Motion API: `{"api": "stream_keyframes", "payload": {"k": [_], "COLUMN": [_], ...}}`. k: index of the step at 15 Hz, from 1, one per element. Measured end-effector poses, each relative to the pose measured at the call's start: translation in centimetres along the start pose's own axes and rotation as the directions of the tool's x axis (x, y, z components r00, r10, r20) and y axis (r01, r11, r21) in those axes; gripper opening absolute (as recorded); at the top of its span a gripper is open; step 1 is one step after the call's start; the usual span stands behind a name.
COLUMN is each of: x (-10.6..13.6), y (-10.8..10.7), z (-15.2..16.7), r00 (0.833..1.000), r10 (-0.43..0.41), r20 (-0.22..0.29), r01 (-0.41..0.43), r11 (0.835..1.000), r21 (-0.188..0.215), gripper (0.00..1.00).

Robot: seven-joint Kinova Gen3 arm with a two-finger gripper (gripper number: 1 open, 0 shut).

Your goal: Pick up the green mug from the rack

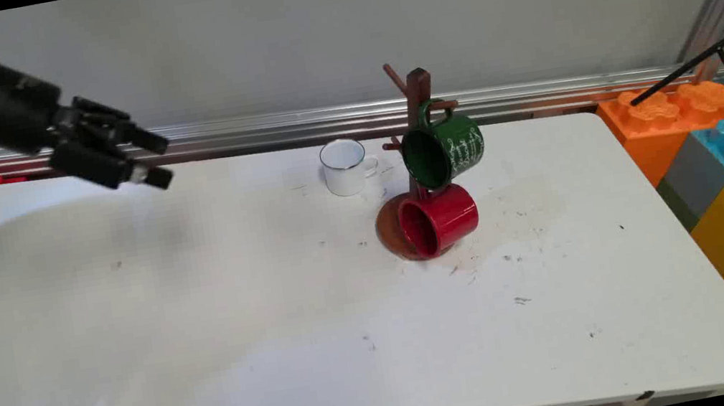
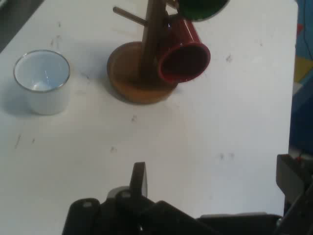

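Nearest the main camera, bare table [image 1: 214,371] is seen. Toward the far edge a rack [image 1: 421,128] carries a green mug [image 1: 444,148] and a red mug [image 1: 439,220], hung by their handles so their mouths tip sideways. A white mug [image 1: 345,166] is stood upright beside it. The gripper [image 1: 155,159] is held high over the far left corner, spread, gripping nothing.

From the hand, the fingers [image 2: 139,178] are seen apart, well short of the rack [image 2: 146,58], red mug [image 2: 183,56] and white mug [image 2: 42,81].

White table [image 1: 205,315]: wooden mug tree [image 1: 417,100] right of centre, green mug [image 1: 444,146] and red mug [image 1: 439,220] hung on it. White enamel mug [image 1: 345,166] upright just left. Big toy blocks [image 1: 721,131] far right.
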Motion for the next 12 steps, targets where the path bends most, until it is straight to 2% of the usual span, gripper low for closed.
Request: {"api": "stream_keyframes", "payload": {"k": [5, 12], "x": [3.0, 6.2], "y": [1.5, 4.6], "z": [3.9, 10.1], "r00": [0.996, 0.977], "r10": [-0.081, -0.202], "r20": [-0.028, -0.068], "r01": [0.082, 0.205], "r11": [0.996, 0.978], "r21": [0.028, 0.045], "gripper": [1.00, 1.00]}}
